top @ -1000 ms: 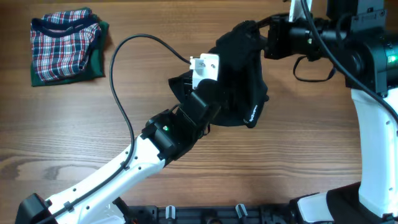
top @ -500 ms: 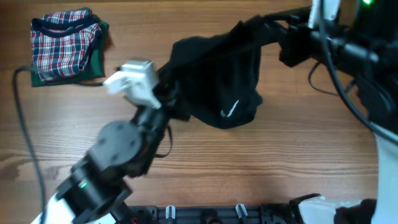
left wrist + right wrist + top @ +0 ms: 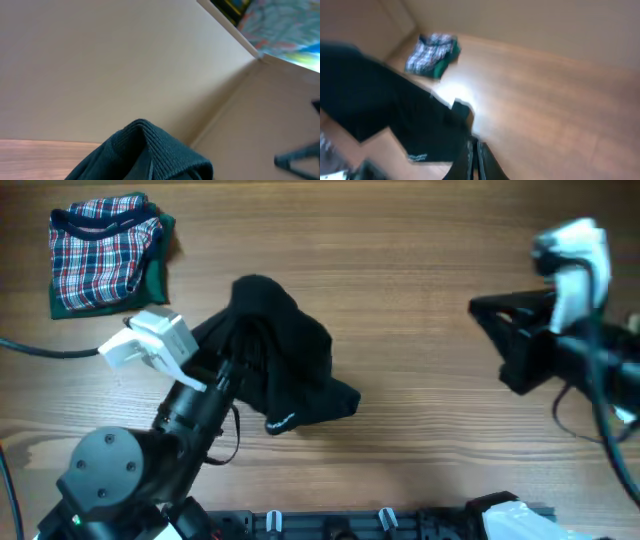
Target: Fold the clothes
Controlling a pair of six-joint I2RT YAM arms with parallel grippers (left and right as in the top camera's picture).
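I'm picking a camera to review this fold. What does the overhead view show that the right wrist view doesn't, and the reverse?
Overhead only: how the left arm reaches into the bunched black shirt, and the right arm standing apart from it. Right wrist only: the wall behind the table. Both: the right gripper, shut and empty, the black shirt, the plaid garment and the wooden table.

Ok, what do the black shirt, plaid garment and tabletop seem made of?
Black short-sleeved shirt: soft matte knit, likely cotton; it slumps in folds, with a ribbed edge in the left wrist view. Red, white and blue plaid garment: matte cloth, weave unclear. Brown table: wood or wood-look laminate, visible grain, slight sheen.
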